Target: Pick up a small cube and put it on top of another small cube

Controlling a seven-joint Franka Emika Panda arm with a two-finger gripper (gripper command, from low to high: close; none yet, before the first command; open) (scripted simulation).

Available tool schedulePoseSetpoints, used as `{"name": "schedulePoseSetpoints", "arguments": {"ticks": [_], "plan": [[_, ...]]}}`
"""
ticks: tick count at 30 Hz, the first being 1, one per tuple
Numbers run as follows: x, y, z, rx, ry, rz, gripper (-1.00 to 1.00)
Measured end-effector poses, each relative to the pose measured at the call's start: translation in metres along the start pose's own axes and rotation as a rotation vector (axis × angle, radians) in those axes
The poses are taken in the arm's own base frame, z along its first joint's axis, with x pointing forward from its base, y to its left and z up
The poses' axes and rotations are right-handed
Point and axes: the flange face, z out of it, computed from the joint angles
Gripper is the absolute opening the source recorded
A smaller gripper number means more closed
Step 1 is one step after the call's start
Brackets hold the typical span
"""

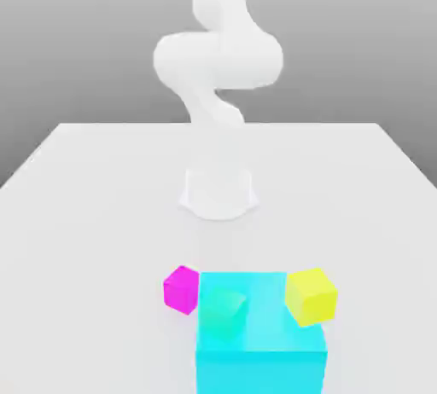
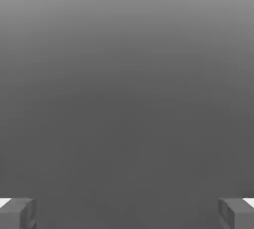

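1. Small cube (image 1: 180,288): bright magenta-pink, plain faces. It rests on the white table (image 1: 94,213), near the front edge, at the exterior view's left of the big cyan block (image 1: 260,345) and just beside that block's upper left corner. Nothing grips it.
2. Gripper (image 2: 127,213): two grey fingertips (image 2: 17,213) stand at opposite edges of the hand view, spread wide apart with nothing between them. Behind them lies plain grey backdrop.
3. Arm (image 1: 218,60): white, rising from a round base (image 1: 218,194) at the middle of the table, bending above it, well apart from the blocks.
4. Big cyan block: largest item, at the front of the table, its lower part cut off by the exterior view's edge.
5. Teal-green small cube (image 1: 223,314): seen against the cyan block's left part; whether it sits on top cannot be told.
6. Yellow small cube (image 1: 311,296): tilted, at the cyan block's upper right corner, overlapping its edge.
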Motion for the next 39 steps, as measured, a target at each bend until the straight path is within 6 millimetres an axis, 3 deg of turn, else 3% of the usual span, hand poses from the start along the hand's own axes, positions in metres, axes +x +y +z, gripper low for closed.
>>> {"name": "schedulePoseSetpoints", "arguments": {"ticks": [4,9,13,17,22,27,39], "plan": [[-0.02,0.019,0.078,-0.094,-0.07,-0.163,0.0],[-0.051,0.059,0.162,-0.181,-0.184,-0.343,0.0],[-0.082,0.101,0.217,-0.224,-0.292,-0.475,0.0],[-0.119,0.148,0.261,-0.243,-0.411,-0.597,0.0],[-0.172,0.206,0.297,-0.228,-0.565,-0.737,0.0],[-0.23,0.26,0.313,-0.168,-0.717,-0.864,0.0],[-0.255,0.279,0.347,-0.158,-0.732,-0.886,0.0]]}}
